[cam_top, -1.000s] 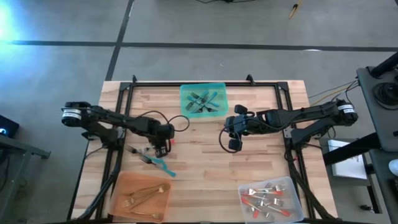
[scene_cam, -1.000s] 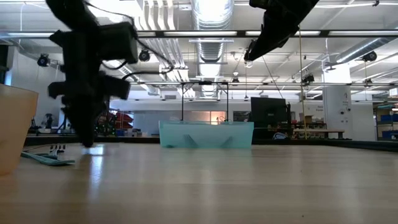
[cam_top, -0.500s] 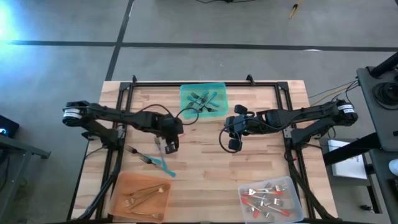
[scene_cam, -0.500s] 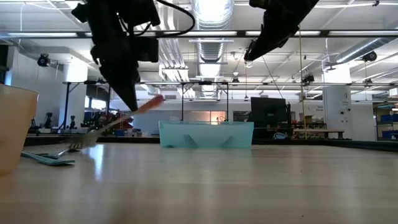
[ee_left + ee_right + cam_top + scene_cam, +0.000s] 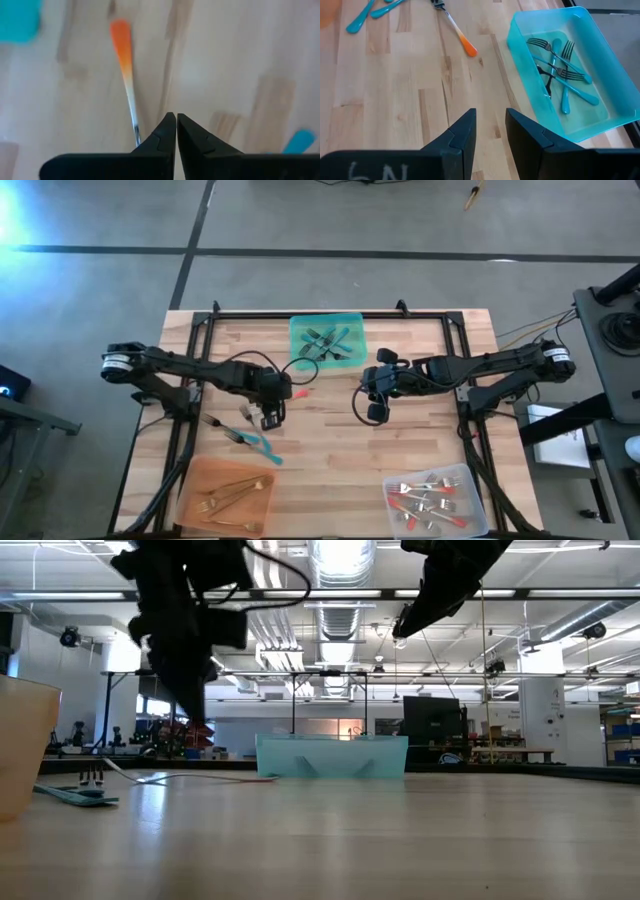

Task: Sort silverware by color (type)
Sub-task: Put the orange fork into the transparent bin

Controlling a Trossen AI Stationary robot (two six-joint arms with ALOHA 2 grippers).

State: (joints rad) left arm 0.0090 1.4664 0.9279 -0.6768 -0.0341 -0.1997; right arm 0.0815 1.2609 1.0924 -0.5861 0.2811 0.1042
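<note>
A fork with a red-coral handle [image 5: 302,392] lies flat on the table, also seen in the left wrist view [image 5: 121,37], the right wrist view [image 5: 462,40] and the low view [image 5: 220,778]. My left gripper [image 5: 268,418] hangs shut just above its shaft [image 5: 175,117] and is off the table in the low view [image 5: 195,720]. My right gripper [image 5: 372,412] hovers open over the table's middle [image 5: 490,117]. Teal-handled utensils [image 5: 255,442] and another fork [image 5: 215,423] lie near the left gripper.
The teal tray [image 5: 352,320] at the far edge holds teal-handled forks [image 5: 560,70]. An orange tray [image 5: 190,480] at the near left holds gold forks. A clear tray [image 5: 470,480] at the near right holds red-handled forks. Bare wood lies between the grippers.
My left gripper rose from the table with the red-handled fork, which hung tilted from it, handle up and tines low. The fork has since come out of the hold and now lies flat on the table below the gripper.
</note>
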